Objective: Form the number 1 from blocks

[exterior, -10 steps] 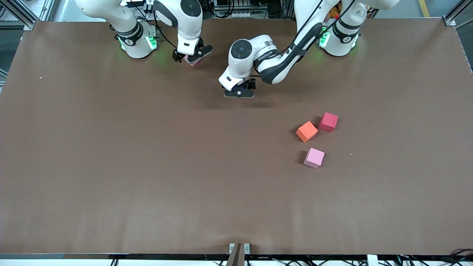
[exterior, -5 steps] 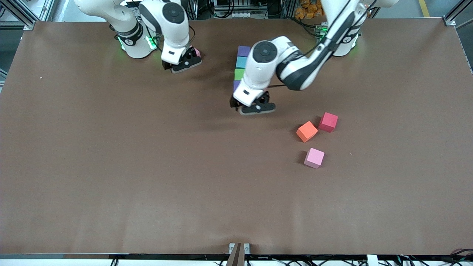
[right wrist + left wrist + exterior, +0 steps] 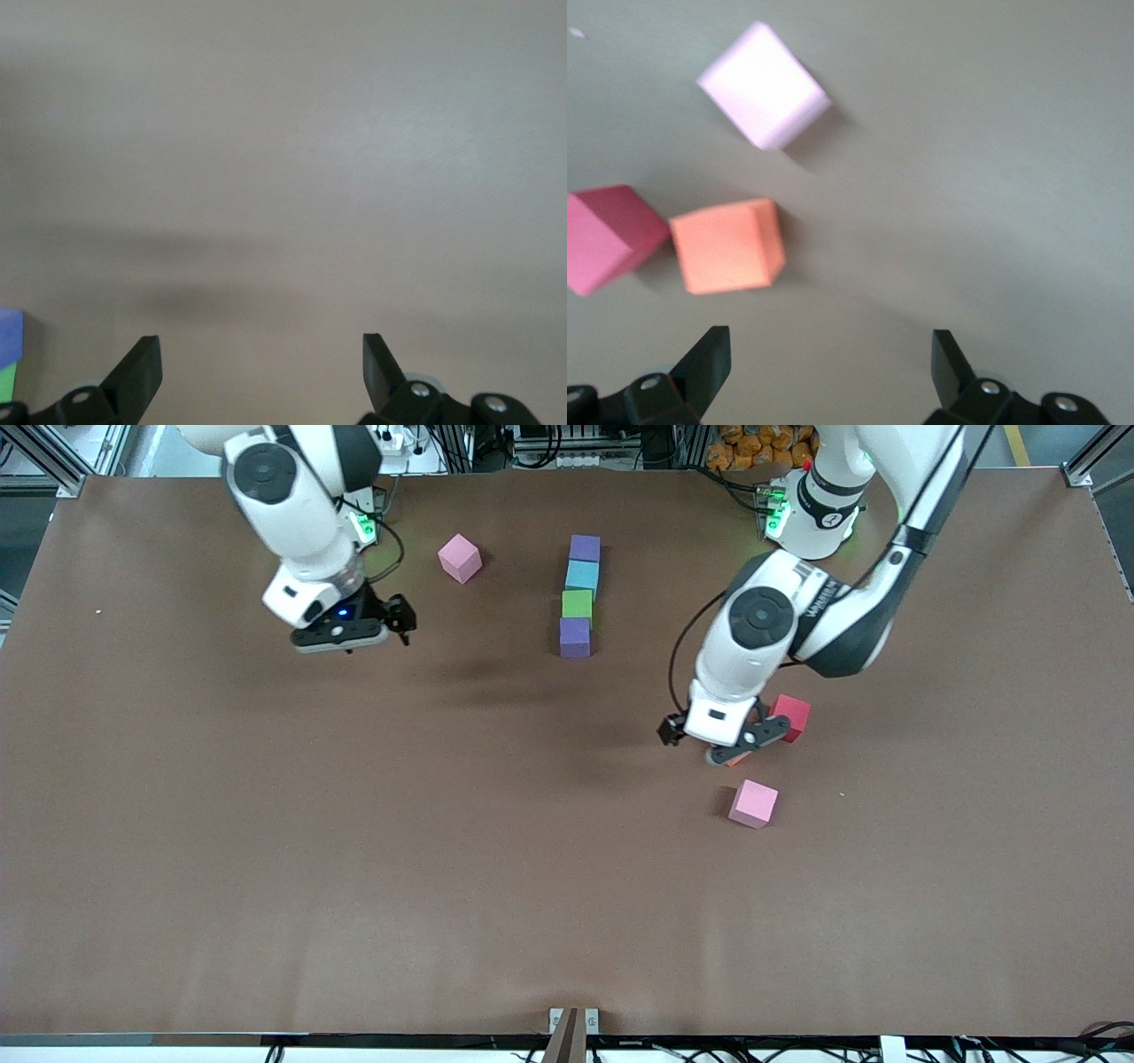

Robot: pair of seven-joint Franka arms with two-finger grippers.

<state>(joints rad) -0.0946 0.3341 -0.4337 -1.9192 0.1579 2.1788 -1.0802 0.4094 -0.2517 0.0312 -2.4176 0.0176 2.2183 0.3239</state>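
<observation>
Over orange block [image 3: 726,245], left claw [image 3: 831,372] spread.

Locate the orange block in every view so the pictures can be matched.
Front view: orange block mostly hidden under the open left gripper, only a sliver showing, beside the red block.
Left wrist view: orange block in plain sight, ahead of the jaws.
Right wrist view: not in it.
Shared landmark: the red block right beside it, with a pink block nearby.

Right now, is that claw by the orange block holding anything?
No, the left gripper is open and empty, with the orange block lying free on the table.
</observation>
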